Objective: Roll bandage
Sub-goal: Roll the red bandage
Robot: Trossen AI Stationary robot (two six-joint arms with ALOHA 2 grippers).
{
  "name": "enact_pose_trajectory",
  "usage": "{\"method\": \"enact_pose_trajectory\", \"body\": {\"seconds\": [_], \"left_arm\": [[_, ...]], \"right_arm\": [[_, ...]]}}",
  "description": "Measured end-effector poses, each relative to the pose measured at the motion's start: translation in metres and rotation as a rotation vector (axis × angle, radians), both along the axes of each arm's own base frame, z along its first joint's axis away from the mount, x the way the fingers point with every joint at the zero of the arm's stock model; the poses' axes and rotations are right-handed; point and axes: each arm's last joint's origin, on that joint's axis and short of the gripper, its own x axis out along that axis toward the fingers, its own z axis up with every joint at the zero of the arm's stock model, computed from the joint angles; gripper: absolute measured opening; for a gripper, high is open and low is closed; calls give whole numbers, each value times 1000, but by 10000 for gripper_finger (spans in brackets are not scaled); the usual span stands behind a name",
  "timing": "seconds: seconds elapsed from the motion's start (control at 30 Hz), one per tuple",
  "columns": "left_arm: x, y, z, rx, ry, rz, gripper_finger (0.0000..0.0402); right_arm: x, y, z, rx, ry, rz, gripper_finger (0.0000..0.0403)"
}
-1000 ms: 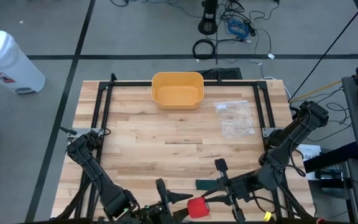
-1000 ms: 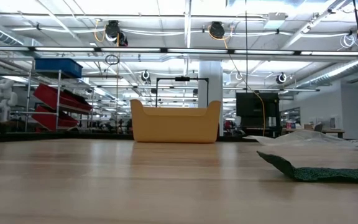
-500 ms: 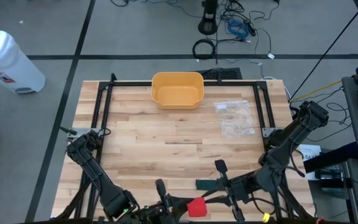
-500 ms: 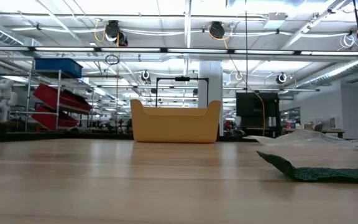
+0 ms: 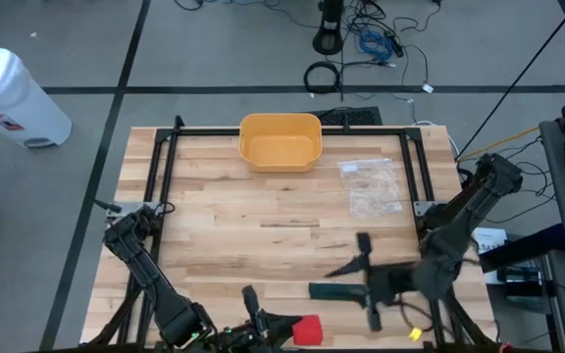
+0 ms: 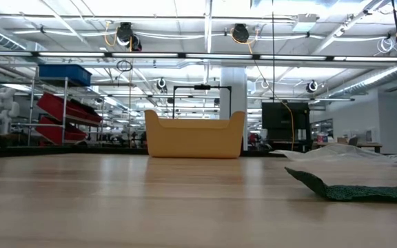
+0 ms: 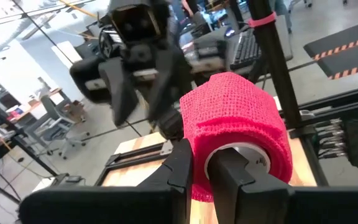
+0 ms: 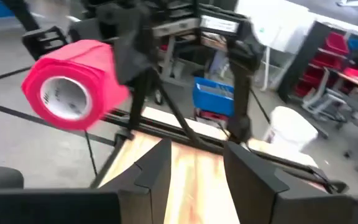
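Note:
A red bandage roll (image 5: 308, 330) hangs above the table's near edge with my left gripper (image 5: 284, 327) shut on it; the left wrist view shows the roll (image 7: 235, 118) end-on, its hollow core toward the camera. My right gripper (image 5: 361, 279) stands open to the roll's right, a little farther in, and touches nothing; its fingers (image 8: 156, 167) frame bare tabletop, with the roll (image 8: 73, 87) off to one side. A dark green bandage strip (image 5: 333, 291) lies flat on the wood below the right gripper and also shows in the low view (image 6: 353, 191). My left gripper holds the roll by its wall at the open end (image 7: 199, 186): one finger (image 7: 232, 177) reaches into the hollow core and the other (image 7: 180, 171) lies outside on the red wrap. The fingers come in about level, from the table's left. The roll is lifted clear of the table.
A yellow bin (image 5: 280, 141) stands at the far middle of the table, a clear plastic bag (image 5: 371, 184) to its right. A black frame (image 5: 165, 147) borders the far half. The wood between the bin and the arms is bare.
My right gripper has come off the red roll, opened, and drawn back toward the table's right and far side, turning as it went. The roll stays lifted at the near edge in my left gripper.

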Motion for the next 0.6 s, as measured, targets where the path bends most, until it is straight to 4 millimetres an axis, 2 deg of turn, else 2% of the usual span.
{"method": "enact_pose_trajectory", "body": {"seconds": [0.27,0.5,0.6], "left_arm": [[0,1,1,23,4,6,41],[-1,2,-2,57,30,24,41],[-1,4,-2,67,24,64,41]], "right_arm": [[-46,-44,12,59,133,-144,135],[-76,-97,4,42,269,-391,135],[-84,-113,1,2,306,-478,135]]}}
